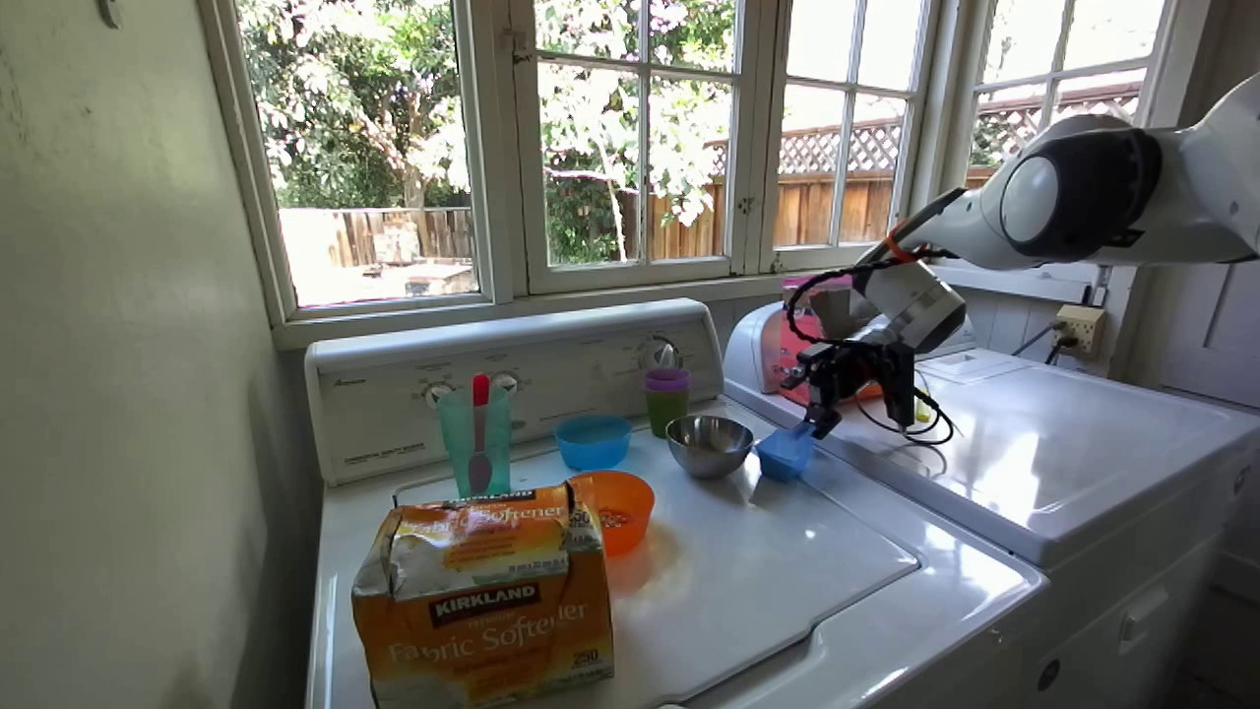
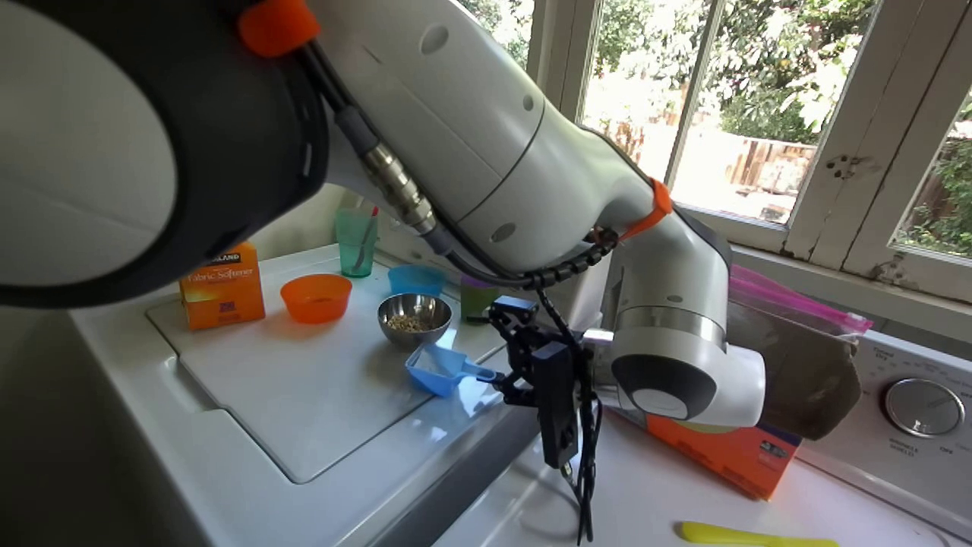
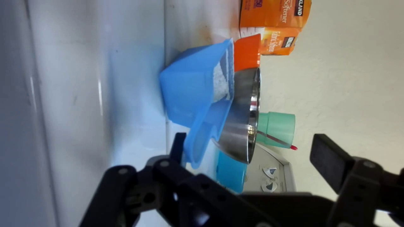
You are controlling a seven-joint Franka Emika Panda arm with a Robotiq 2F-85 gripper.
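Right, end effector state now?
End effector: open, holding nothing; one finger is close beside the handle of the blue, square-cupped plastic scoop, contact unclear.

Scoop [image 1: 785, 456] just beside bowl [image 1: 711, 457] (grains [image 2: 407, 324] inside); bowl on washer lid [image 1: 748, 581]; spoon [image 1: 480, 423] in tumbler [image 1: 456, 443].

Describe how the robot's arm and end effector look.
The arm is mostly white and rounded, with black rings around pale joint caps. It has orange bands and black cables, one with a metal connector. The end effector is black, with jointed, blocky-tipped fingers.
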